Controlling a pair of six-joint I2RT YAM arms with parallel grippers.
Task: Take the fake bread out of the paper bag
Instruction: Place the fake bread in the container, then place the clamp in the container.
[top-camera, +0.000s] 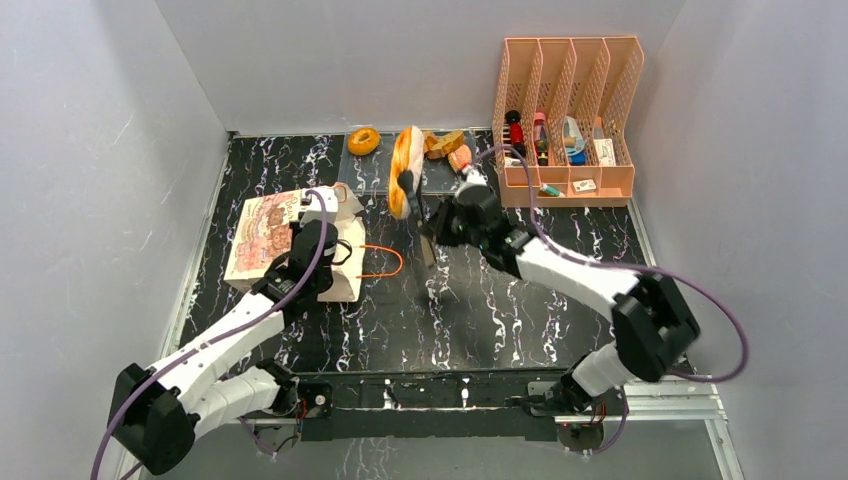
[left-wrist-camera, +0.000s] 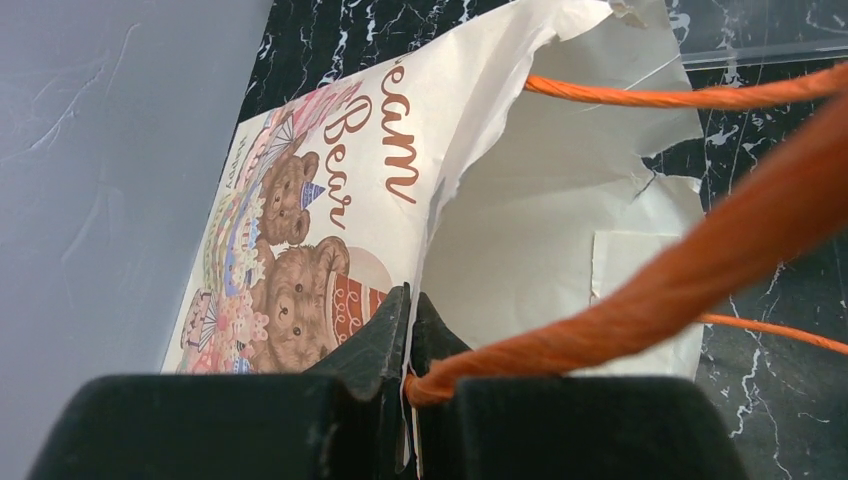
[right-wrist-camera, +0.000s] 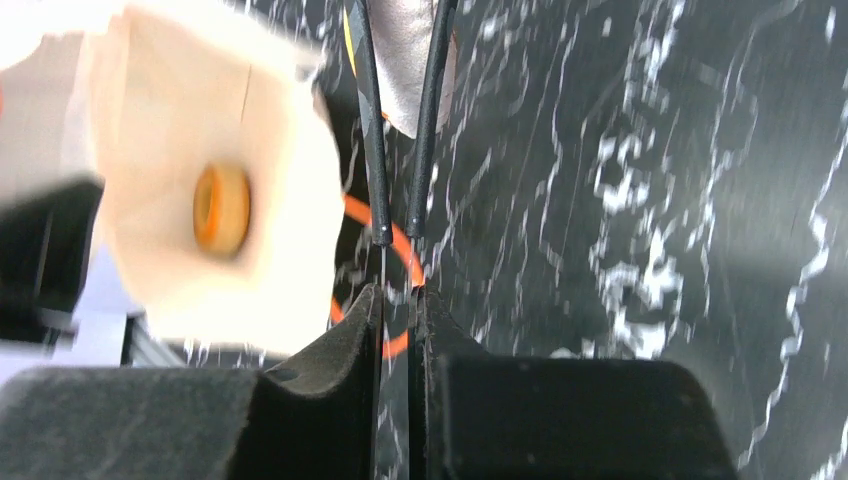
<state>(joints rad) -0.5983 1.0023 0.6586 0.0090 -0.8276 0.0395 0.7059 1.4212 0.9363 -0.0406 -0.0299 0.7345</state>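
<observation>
Pinching the rim of the paper bag (left-wrist-camera: 330, 190), the left gripper (left-wrist-camera: 410, 310) is clamping it. The right gripper (right-wrist-camera: 398, 300), near the bag's mouth, is gripping a thin dark tool (right-wrist-camera: 372, 130). Most fake bread (top-camera: 403, 170) is lying well apart from the bag, and one ring doughnut (right-wrist-camera: 220, 210) is apparently waiting inside.

Smeared by blur in the right wrist view: bag (right-wrist-camera: 260, 130) and an orange ring (right-wrist-camera: 221, 208) in its mouth, too soft to name. Hidden under the left arm (top-camera: 240, 325) from above: part of the bag's top face. Too small to tell: rack (top-camera: 566, 70) contents, at the table's (top-camera: 480, 320) far right corner.
</observation>
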